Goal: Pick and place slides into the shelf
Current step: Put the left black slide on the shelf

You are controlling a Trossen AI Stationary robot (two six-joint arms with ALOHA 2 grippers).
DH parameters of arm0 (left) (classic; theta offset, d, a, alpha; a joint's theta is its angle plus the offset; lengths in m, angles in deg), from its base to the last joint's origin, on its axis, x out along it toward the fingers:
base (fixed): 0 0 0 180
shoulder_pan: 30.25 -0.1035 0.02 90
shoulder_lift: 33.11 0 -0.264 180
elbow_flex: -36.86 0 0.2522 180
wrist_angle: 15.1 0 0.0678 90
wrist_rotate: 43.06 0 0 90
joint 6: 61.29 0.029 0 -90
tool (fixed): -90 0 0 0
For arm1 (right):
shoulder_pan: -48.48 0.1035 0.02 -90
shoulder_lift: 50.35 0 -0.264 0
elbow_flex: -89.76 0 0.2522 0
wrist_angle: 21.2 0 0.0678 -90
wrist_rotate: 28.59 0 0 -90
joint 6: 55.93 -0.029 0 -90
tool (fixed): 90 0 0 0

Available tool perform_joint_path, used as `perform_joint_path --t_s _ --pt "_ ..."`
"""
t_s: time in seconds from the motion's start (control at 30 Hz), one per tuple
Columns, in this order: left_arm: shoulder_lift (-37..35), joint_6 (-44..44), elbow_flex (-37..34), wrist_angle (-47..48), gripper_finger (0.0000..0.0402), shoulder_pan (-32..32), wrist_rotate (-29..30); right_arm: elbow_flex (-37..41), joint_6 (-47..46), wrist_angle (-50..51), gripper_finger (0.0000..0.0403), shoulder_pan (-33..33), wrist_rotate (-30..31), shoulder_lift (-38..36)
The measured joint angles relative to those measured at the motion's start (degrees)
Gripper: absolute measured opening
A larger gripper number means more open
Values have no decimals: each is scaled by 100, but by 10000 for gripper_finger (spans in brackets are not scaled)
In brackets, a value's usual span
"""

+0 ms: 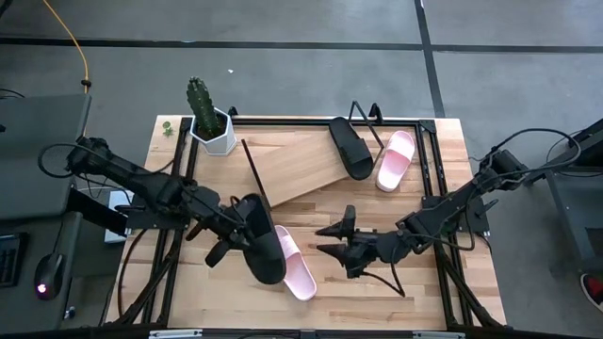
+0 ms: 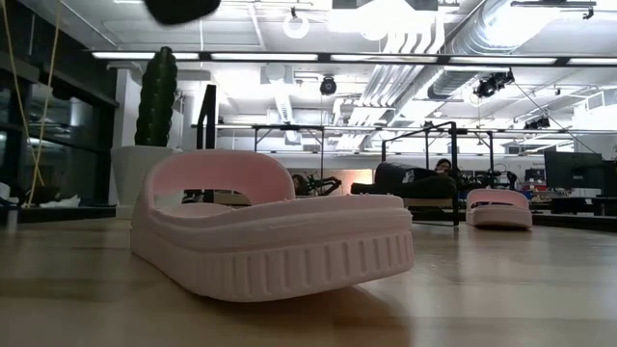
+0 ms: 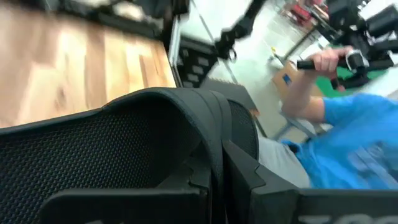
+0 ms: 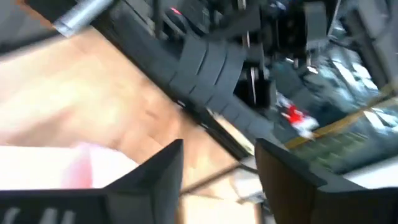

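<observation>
The left gripper [image 1: 229, 233] is clenched on a black slide [image 1: 261, 238], held lifted at 7 o'clock on the table [image 1: 367, 282]; this is the carry step. The next move calls for swinging it toward 12 o'clock onto the shelf [image 1: 297, 165], where a second black slide [image 1: 350, 147] rests with a pink slide [image 1: 396, 159] beside it. The right gripper [image 1: 336, 239] stands released near centre. The low view shows the near pink slide [image 2: 275, 231] lying flat; the high view shows the grasp.
</observation>
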Motion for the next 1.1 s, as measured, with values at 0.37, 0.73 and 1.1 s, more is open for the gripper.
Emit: perform_joint_path --t_s 0.37,0.73,1.1 --pt "-4 -7 781 787 10 -300 761 0 1205 -27 238 534 1625 -4" --pt "-2 -297 785 563 10 -1035 -149 -2 2530 -938 236 606 1931 427" --pt "118 -410 792 557 10 -1076 -314 -2 3283 -1791 236 603 1729 638"
